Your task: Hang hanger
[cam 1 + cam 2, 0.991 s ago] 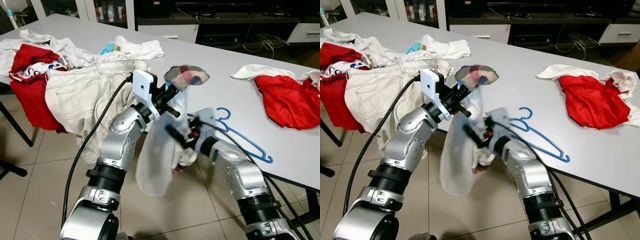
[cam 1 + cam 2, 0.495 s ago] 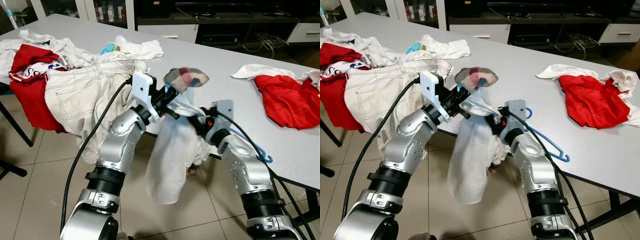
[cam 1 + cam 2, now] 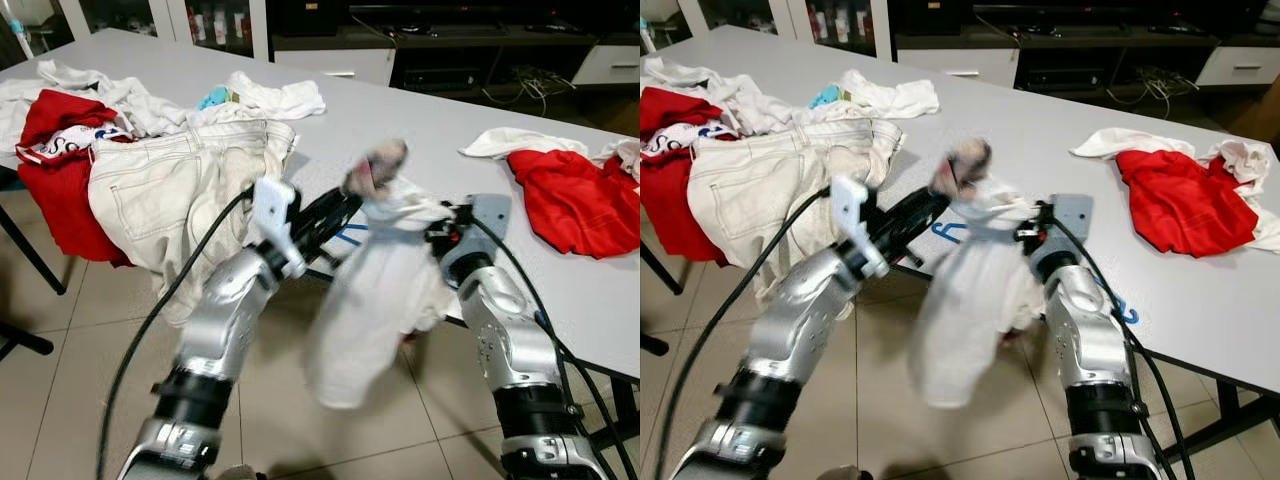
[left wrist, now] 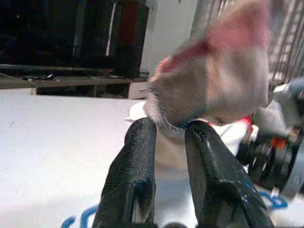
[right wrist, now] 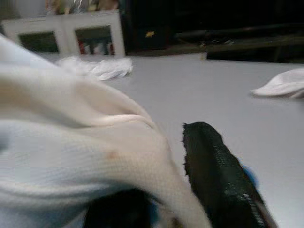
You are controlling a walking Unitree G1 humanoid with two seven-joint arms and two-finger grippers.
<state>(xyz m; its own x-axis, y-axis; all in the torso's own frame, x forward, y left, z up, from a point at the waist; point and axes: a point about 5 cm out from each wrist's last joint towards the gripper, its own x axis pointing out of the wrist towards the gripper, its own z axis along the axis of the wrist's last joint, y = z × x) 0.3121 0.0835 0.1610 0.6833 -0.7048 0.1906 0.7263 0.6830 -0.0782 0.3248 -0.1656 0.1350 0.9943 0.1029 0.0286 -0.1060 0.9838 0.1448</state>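
A white garment (image 3: 372,295) with a plaid collar (image 3: 376,164) hangs between my two grippers over the table's front edge. My left gripper (image 3: 348,198) is open at the collar; in the left wrist view its black fingers (image 4: 137,156) stand apart, with the plaid cloth (image 4: 213,80) at their tips. My right gripper (image 3: 437,226) is on the garment's other shoulder, shut on the white cloth (image 5: 71,142), with one finger (image 5: 213,164) showing past it. The blue hanger (image 3: 945,232) lies on the table behind the garment, mostly hidden; another bit of the blue hanger (image 3: 1118,306) shows by my right forearm.
Cream jeans (image 3: 165,185) droop over the grey table (image 3: 420,120) at the left, beside red and white clothes (image 3: 55,150). A red and white pile (image 3: 570,195) lies at the right. Tiled floor (image 3: 60,380) is below; a dark cabinet stands behind.
My right gripper has carried the garment to the right and up towards the table. My left arm has stretched out lower, and the garment now covers most of the hanger.
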